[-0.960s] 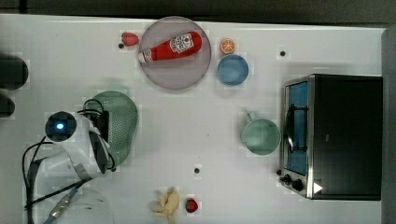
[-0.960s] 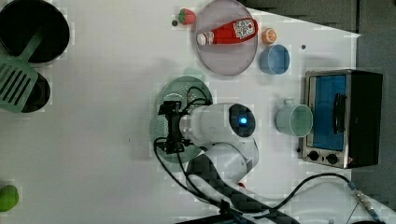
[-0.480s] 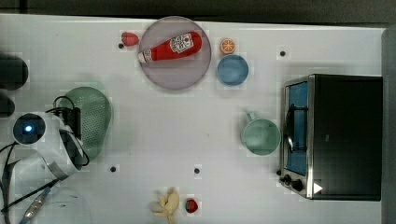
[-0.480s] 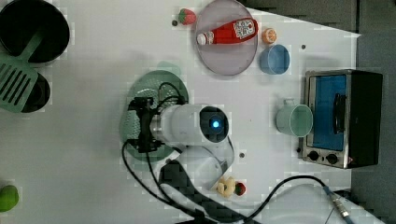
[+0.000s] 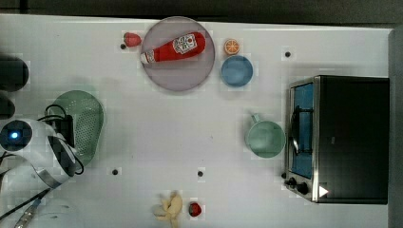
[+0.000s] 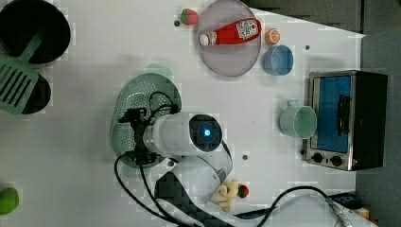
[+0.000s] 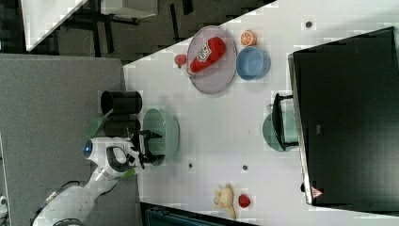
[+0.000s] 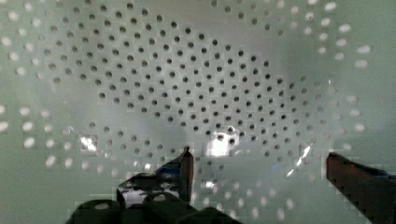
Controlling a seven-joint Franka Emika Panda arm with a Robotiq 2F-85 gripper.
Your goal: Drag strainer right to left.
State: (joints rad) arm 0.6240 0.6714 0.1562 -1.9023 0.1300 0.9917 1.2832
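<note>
Lying near the top view's left end of the white table (image 5: 142, 137), the pale mint-green oval plastic strainer (image 5: 88, 124) has its long axis running up and down in the top view, its perforated hollow facing up. In the left view the strainer (image 6: 130, 101) shows the same upright oval, with the arm's white wrist lying over its lower right part. The black two-fingered gripper (image 8: 257, 161) hangs inside the bowl, its jaws spread wide with nothing between them but the dotted floor of the strainer (image 8: 187, 84); in the right view the gripper (image 7: 149, 147) reaches over the rim on the side nearest the robot's base.

To the top view's left of the strainer, little table remains: two black round containers (image 5: 12, 73) stand near that edge. To the top view's right, a wide bare stretch of table runs as far as the round green mug with a handle (image 5: 265, 137), which sits just beside the black and silver toaster oven (image 5: 342, 137). Well above in the top view lies the mauve round plate (image 5: 183, 71) carrying a red ketchup bottle (image 5: 173, 47), with the small round blue bowl (image 5: 236, 71) just beside it.
</note>
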